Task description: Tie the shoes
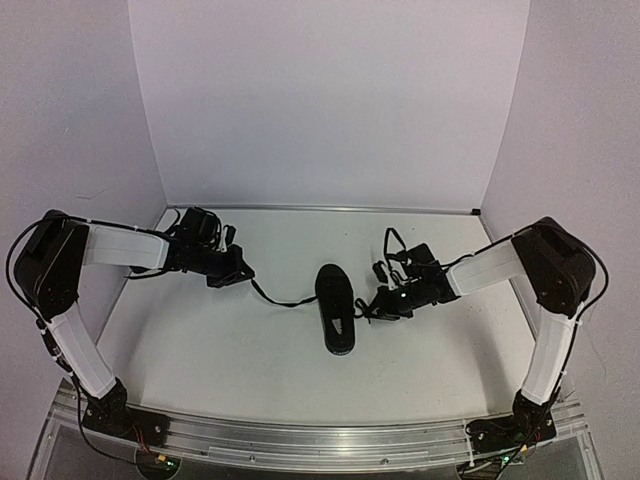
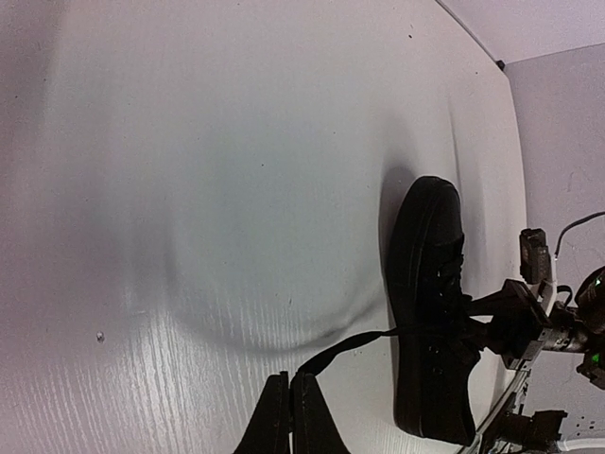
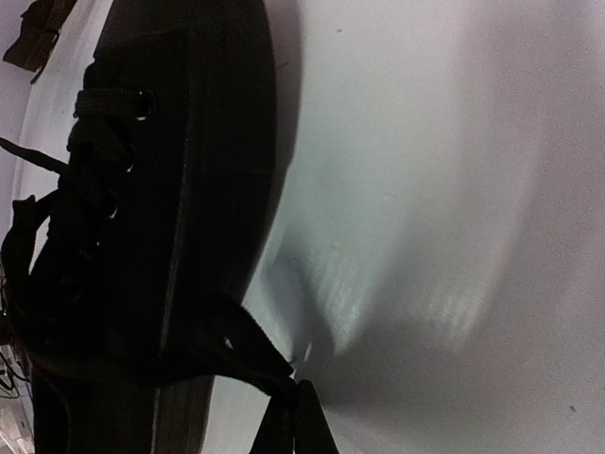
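While the shoe rests sole-down on the white counter, both arms reach in toward it from opposite sides, so it lies between the two grippers. To the left of the shoe and well apart from it, the left gripper has its fingers pressed together on the left lace, which runs as one thin black line from the shoe's lacing to the fingertips. The left wrist view confirms this grip (the lace enters between the closed fingers with no gap showing). Just beside the shoe on its right, the right gripper is likewise clamped on the right lace, a short dark band leading from the shoe's side straight into the closed fingertips. The remaining lacing on top of the shoe is too dark to resolve.
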### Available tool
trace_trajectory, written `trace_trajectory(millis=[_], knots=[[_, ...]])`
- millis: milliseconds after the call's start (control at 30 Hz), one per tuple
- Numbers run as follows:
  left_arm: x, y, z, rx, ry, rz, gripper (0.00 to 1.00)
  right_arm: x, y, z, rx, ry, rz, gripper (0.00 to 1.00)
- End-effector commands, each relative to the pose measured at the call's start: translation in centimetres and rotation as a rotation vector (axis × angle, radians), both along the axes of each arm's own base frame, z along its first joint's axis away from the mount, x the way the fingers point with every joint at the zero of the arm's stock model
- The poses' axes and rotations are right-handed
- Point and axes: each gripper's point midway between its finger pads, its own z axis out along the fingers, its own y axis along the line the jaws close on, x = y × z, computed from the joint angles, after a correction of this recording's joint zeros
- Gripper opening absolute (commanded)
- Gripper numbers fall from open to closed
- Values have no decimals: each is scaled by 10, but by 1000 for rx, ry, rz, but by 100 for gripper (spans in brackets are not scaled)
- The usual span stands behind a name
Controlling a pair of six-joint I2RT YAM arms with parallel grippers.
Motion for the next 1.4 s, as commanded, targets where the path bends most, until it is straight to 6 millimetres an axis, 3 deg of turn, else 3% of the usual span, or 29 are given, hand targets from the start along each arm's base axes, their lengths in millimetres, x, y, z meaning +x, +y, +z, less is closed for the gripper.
trace_trajectory(millis=[0,233,367,467,567,667,867,1033,1200,1300,1367], knots=[[4,0,4,-7,-36,-11,0,15,36,6,41,-68,91,0],[2,3,4,-7,-37,3,0,6,87,2,63,-76,184,0],[4,11,9,-10,-40,37,0,6,78,2,37,-78,143,0],[9,25,12,-4,-28,92,0,3,63,20,40,-98,105,0],[14,39,13,-1,-18,139,0,-7,49,33,46,-100,89,0],[18,43,17,-16,-28,149,0,-28,47,31,69,-45,127,0],[20,37,14,-52,-25,137,0,-62,78,4,48,18,216,0],[18,37,19,-57,-36,133,0,-69,100,6,71,17,247,0],[18,44,28,-40,-55,152,0,-62,85,21,33,-34,203,0],[20,51,35,-36,-74,175,0,-51,56,37,9,-64,105,0],[22,61,37,-14,-72,206,0,-40,28,58,11,-94,6,0]])
